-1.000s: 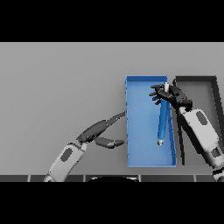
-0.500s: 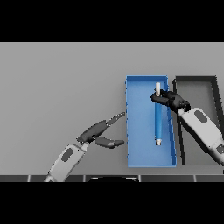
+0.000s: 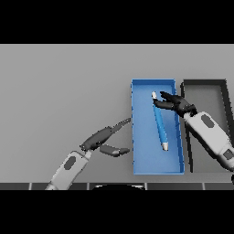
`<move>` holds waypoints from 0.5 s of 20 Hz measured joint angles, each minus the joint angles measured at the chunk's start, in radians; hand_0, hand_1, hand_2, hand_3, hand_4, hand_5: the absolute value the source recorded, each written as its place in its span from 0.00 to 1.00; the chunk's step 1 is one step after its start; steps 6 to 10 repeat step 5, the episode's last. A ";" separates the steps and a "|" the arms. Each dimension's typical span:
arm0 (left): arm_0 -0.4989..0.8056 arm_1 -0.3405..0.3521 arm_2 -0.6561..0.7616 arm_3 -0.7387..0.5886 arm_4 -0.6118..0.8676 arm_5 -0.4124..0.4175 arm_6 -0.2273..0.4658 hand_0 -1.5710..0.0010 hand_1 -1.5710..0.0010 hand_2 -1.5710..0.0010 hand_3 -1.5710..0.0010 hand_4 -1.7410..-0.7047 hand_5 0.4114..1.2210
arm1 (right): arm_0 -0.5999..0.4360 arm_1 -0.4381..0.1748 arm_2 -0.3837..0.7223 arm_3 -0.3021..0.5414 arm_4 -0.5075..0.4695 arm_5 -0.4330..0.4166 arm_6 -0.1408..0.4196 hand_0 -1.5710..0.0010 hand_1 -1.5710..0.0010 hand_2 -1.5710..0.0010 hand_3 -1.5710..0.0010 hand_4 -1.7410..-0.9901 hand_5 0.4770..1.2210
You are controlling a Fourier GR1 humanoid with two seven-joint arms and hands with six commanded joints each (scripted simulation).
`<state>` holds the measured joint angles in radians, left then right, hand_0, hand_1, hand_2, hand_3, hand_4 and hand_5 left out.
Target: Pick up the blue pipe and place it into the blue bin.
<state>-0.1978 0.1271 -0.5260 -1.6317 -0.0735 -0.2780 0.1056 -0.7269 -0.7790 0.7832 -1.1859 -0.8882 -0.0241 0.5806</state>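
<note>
The blue pipe [image 3: 160, 122] with pale ends lies inside the blue bin [image 3: 141, 160], slanting from the upper middle down toward the bin's right side. My right hand [image 3: 179, 105] reaches over the bin's right wall, its fingers spread and straight beside the pipe's upper end, curled round nothing. I cannot tell whether the fingertips still touch the pipe. My left hand [image 3: 101, 137] hovers open over the table just left of the bin, fingers pointing at the bin's left wall and thumb stuck out below.
A dark grey bin [image 3: 205, 89] stands right next to the blue bin on its right, and my right forearm crosses over it. Bare grey table stretches to the left and behind.
The pipe's upper end has swung left and the pipe now lies in the bin. My right hand has let go and moved slightly left. The left hand has barely moved.
</note>
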 measured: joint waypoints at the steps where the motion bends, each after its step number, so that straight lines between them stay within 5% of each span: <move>1: -0.007 0.001 0.008 -0.006 0.009 0.000 0.013 1.00 1.00 1.00 1.00 0.83 0.08 | -0.005 0.004 -0.002 0.008 0.003 0.000 -0.011 0.86 0.94 0.98 1.00 0.78 0.44; 10: -0.024 0.002 0.015 -0.028 0.033 -0.009 0.052 1.00 1.00 1.00 1.00 0.83 0.08 | 0.001 -0.011 0.002 -0.003 0.010 0.009 -0.006 0.86 0.94 0.98 1.00 0.78 0.43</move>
